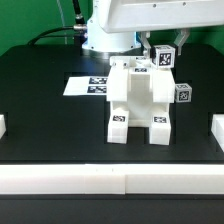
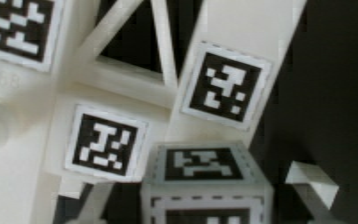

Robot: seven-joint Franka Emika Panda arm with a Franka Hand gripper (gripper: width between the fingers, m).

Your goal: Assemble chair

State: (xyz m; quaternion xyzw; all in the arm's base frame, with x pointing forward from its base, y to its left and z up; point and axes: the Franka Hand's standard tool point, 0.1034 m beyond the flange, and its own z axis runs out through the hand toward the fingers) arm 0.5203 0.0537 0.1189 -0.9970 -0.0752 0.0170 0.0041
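The fingers (image 1: 151,47) hang under the white arm (image 1: 130,18) at 1 o'clock of the exterior view, just at the upper part of the chair (image 1: 138,98). They are grey and show below the arm, partly open and clamped on a small part. Between them, at 1 o'clock of the chair, the top tag (image 1: 163,57) faces the camera, a little tilted.

The chair stands upright near the middle of the black counter (image 1: 50,130). It is a blocky white piece with two legs in front. The leg tags (image 1: 120,121) sit low, one at 7 o'clock and one at 5 o'clock of the chair. The side tag (image 1: 182,93) is on a small part at 3 o'clock of it; I cannot tell if this part is joined or only touching. Every tag is a square of black and white cells with a white border, too small to read as a code.

In the wrist view the chair (image 2: 25,110) fills the picture, blurred: slanted white bars and flat faces with four close tags (image 2: 229,80) of different patterns.

The marker board (image 1: 85,85) lies flat at 10 o'clock of the chair, partly hidden behind it. A white rail (image 1: 100,180) runs along the counter at 6 o'clock, and edge blocks (image 1: 216,130) stand at 3 and 9 o'clock.
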